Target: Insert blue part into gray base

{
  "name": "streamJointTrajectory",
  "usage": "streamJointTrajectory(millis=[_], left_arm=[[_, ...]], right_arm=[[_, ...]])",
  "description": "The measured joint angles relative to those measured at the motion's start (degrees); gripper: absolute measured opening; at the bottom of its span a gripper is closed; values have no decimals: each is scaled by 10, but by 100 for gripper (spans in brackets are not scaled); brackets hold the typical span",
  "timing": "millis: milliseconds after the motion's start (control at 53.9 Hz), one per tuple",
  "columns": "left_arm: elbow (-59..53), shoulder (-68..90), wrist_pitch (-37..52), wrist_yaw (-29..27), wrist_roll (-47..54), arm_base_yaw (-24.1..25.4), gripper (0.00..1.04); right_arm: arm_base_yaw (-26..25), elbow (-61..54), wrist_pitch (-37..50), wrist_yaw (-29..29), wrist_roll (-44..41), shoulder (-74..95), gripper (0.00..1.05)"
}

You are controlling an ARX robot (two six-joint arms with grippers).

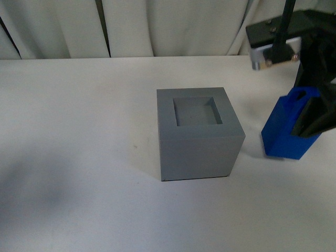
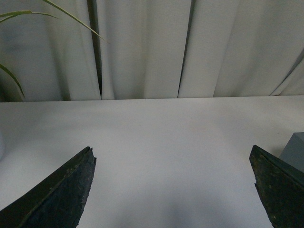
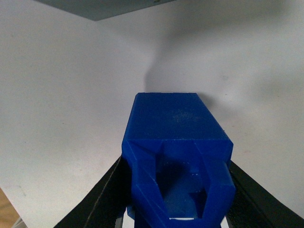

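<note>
Right end effector clamps the blue part by its handle, right of the gray base; held tilted, its corner could catch the recess rim. Left end effector gapes empty

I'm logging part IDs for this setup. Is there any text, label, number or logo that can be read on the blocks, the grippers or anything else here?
None: no word, number, label or sign can be read in any view.
gray base: plain faces, no marking.
blue part: plain plastic, no marking.
right gripper and left gripper: black fingers, no print showing.
table and curtain: no print.
</note>
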Motion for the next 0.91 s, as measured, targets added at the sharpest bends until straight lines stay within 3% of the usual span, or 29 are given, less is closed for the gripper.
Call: streamJointTrajectory(millis=[445,909], left_arm=[[0,0,0,0,0,0,99],[0,0,0,0,0,0,99]], right_arm=[[35,107,-76,-39,0,-44,47],[100,150,-79,-68,35,-26,47]])
